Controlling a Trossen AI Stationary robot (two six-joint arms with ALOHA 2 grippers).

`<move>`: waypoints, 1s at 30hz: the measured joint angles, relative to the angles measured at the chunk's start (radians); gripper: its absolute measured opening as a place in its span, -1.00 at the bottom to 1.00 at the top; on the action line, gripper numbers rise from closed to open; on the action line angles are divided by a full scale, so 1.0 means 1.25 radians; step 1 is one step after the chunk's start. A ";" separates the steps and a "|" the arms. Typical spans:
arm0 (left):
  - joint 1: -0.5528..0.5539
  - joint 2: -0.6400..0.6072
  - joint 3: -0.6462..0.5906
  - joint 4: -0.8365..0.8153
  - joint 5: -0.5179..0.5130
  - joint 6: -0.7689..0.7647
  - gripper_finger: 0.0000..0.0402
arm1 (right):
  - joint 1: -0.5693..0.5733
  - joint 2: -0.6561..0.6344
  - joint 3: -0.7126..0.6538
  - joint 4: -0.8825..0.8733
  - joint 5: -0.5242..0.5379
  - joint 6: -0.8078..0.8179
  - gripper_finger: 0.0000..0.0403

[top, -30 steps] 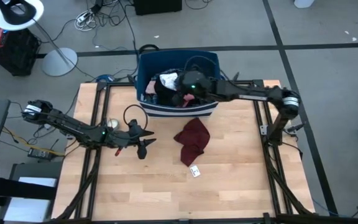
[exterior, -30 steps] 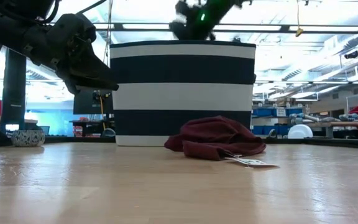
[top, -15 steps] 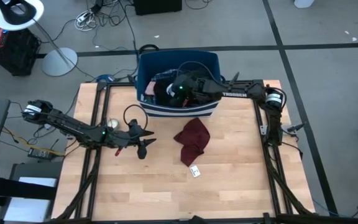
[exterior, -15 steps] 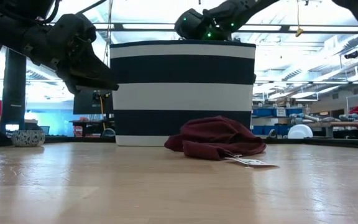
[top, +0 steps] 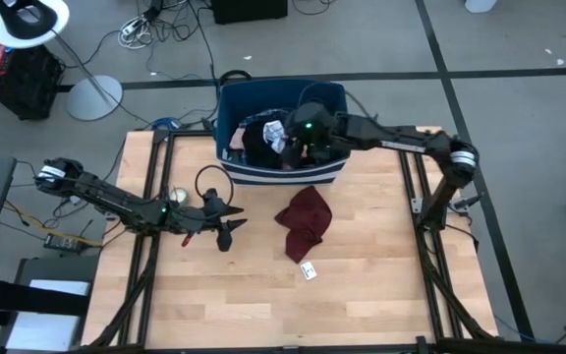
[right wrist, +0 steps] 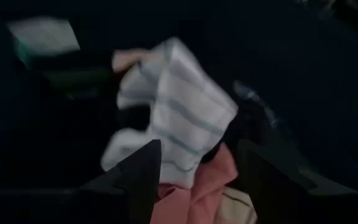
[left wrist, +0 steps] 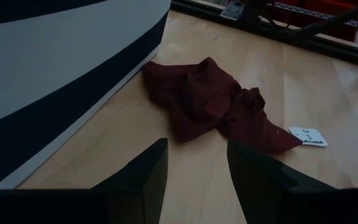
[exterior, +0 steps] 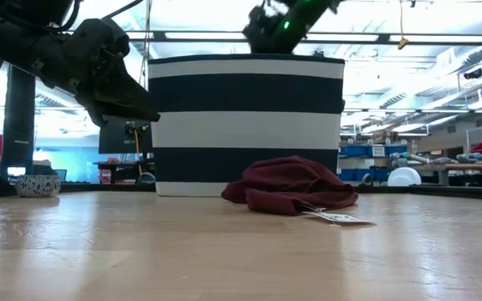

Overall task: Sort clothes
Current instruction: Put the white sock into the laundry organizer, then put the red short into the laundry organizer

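My right gripper (top: 298,138) hangs over the blue bin (top: 226,102) near the top middle of the high view. Its two fingers are spread apart and hold nothing. Right under them, in the right wrist view, I see a white cloth with thin blue stripes (right wrist: 173,115) and a pink one (right wrist: 207,193) lying in a dark heap. My left gripper (left wrist: 194,165) waits low over the table (top: 381,275) at the left of the high view. Its fingers are apart too, and empty. A maroon cloth (top: 304,220) lies on the wood in the middle, just in front of the bin, with a small white tag (top: 309,271) near it.

What could go wrong? If I dip into the bin now, I think I may pinch two cloths at once, since they lie all tangled. A dragging cloth could also catch on the bin's rim and tip it.
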State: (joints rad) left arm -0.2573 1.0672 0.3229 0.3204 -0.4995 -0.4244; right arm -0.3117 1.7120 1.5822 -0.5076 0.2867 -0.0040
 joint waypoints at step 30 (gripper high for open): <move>0.000 0.000 0.000 0.023 0.003 -0.006 -0.14 | 0.379 -0.324 -0.307 -0.239 0.110 0.311 0.01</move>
State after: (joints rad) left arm -0.2573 1.0672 0.3229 0.3490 -0.4954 -0.4316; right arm 0.1619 1.3072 1.1986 -0.8069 0.4240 0.3850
